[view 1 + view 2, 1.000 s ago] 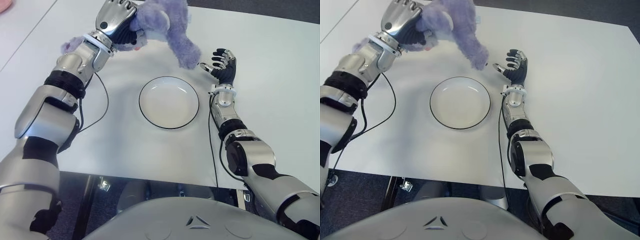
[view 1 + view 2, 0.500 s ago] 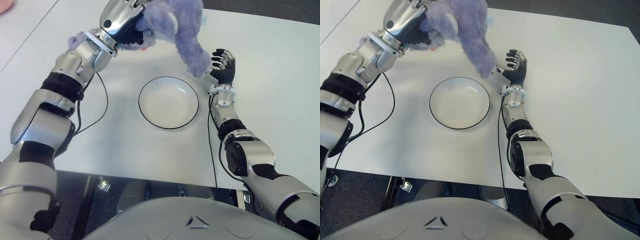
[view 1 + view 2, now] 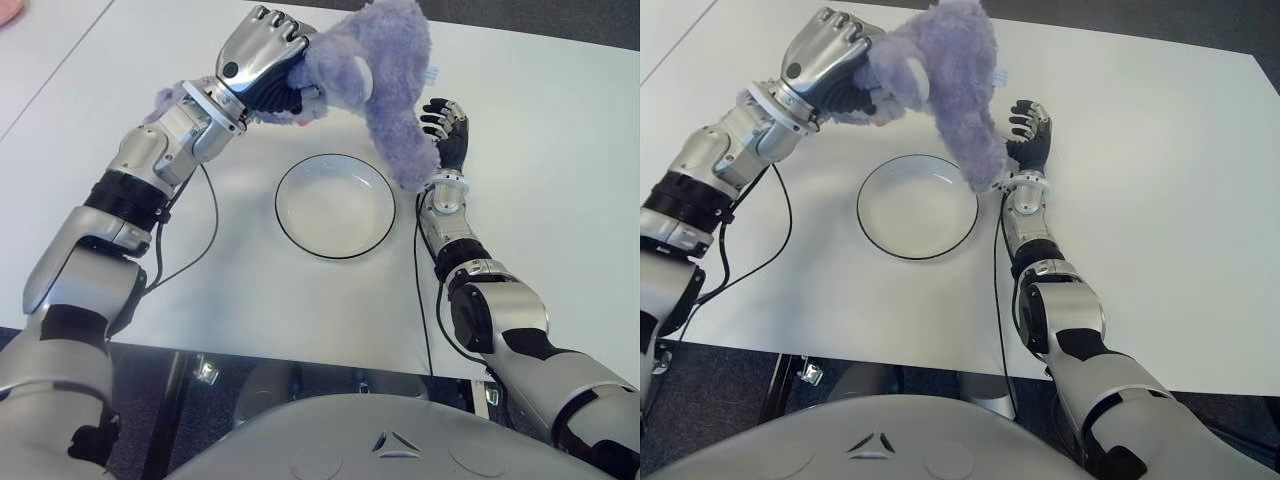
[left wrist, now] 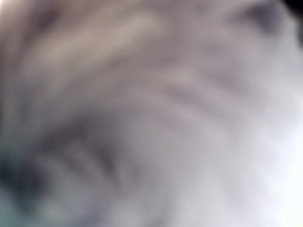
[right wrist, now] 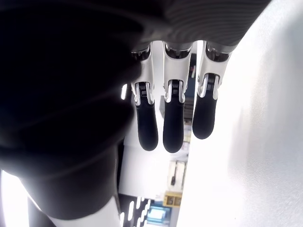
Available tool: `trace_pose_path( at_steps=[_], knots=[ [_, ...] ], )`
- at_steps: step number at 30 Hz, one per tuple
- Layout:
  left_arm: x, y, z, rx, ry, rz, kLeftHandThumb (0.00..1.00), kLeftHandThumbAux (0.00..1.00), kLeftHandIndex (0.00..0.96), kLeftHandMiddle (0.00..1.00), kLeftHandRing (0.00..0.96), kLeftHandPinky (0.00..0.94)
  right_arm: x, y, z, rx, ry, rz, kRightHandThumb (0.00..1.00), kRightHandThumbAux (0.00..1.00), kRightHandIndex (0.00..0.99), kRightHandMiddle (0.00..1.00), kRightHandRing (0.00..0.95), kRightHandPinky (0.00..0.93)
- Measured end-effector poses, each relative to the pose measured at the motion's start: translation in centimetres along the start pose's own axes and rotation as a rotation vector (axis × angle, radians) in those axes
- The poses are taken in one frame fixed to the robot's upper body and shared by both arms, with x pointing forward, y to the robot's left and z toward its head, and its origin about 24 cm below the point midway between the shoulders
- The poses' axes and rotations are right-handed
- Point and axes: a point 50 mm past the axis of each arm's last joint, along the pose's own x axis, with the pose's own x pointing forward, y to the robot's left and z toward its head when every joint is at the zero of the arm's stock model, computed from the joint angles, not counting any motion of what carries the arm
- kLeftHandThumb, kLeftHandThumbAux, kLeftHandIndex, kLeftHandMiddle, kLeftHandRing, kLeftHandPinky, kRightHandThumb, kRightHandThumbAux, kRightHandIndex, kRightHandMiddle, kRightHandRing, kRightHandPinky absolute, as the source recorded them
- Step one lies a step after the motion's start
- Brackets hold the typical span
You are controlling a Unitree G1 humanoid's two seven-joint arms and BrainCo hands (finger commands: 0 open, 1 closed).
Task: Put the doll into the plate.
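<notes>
— What's there, counted?
— One white table [image 3: 560, 190], one purple plush doll [image 3: 375, 75], one black-rimmed plate [image 3: 335, 205].
— Where's the doll?
— Gripped in my left hand [image 3: 262, 70], hanging over the plate's far rim. My right hand [image 3: 447, 130], fingers relaxed and empty, shows right of the plate.

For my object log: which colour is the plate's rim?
The plate has a thin black rim around white; left eye view shows it best.

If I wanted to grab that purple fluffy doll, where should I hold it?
Grab the doll by its thick upper body, coming from the side, as the left hand does now. That part looks bulky and soft enough for fingers to wrap. The long lower end dangles loose near the plate, so it would likely swing.
</notes>
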Motion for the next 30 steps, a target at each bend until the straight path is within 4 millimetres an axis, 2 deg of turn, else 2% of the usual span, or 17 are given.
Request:
trace_pose_path(
  at_steps=[10, 30],
  knots=[
    [-0.7, 0.2, 1.5, -0.031, -0.043, -0.01, 0.906, 0.703, 0.808, 0.877, 0.878, 0.89, 0.0, 0.0, 0.0, 0.0, 0.001, 0.001, 0.001, 0.962, 0.288, 0.341, 0.34, 0.328],
    [-4.0, -1.3, 4.8, -0.086, -0.121, -0.166, 0.813, 0.727, 0.805, 0.882, 0.879, 0.892, -0.1, -0.1, -0.1, -0.007, 0.003, 0.001, 0.01, 0.97, 0.289, 0.339, 0.335, 0.321]
  ],
)
